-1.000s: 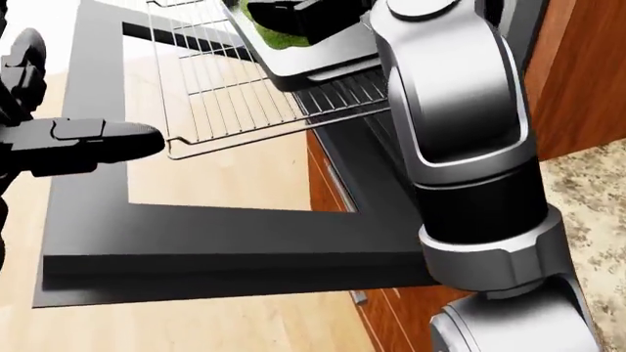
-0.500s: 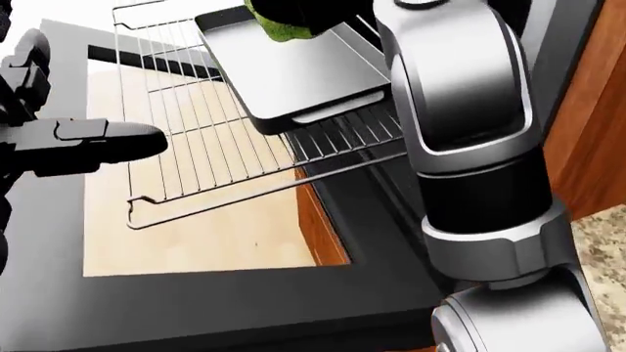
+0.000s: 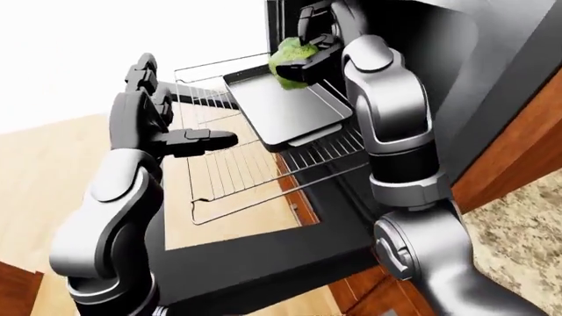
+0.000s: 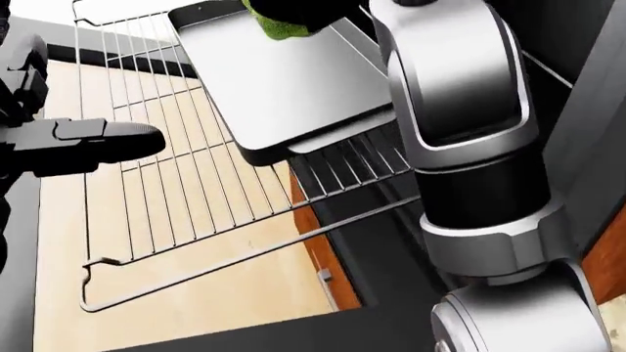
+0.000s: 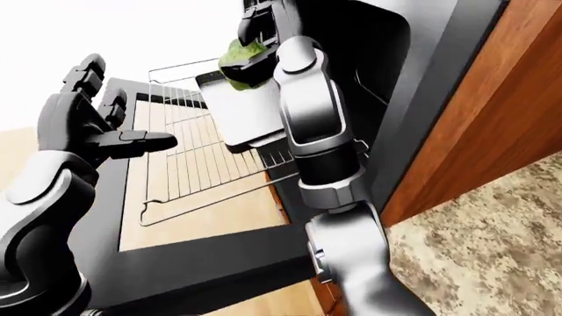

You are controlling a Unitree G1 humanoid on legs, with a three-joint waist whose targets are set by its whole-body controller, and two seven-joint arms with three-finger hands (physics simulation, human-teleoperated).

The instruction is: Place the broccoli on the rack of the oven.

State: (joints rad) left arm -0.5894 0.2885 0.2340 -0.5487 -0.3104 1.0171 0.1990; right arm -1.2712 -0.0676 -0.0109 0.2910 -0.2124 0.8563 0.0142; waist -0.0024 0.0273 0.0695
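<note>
Glossy silver-grey rounded arm shells with black joint bands, and seemingly all-black three-fingered left hand (image 3: pixel 189 139).

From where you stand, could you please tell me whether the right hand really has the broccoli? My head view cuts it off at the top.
Observer: Yes. In the left-eye view the right hand has its fingers closed round the broccoli.
Operator: Thank you. Is it resting on anything?
Observer: It sits over the top end of the tray, which lies on the pulled-out rack. I cannot tell whether it touches the tray.
Operator: And the left hand? I see only one finger.
Observer: The left hand is open and empty, one finger stretched over the rack and the others raised.
</note>
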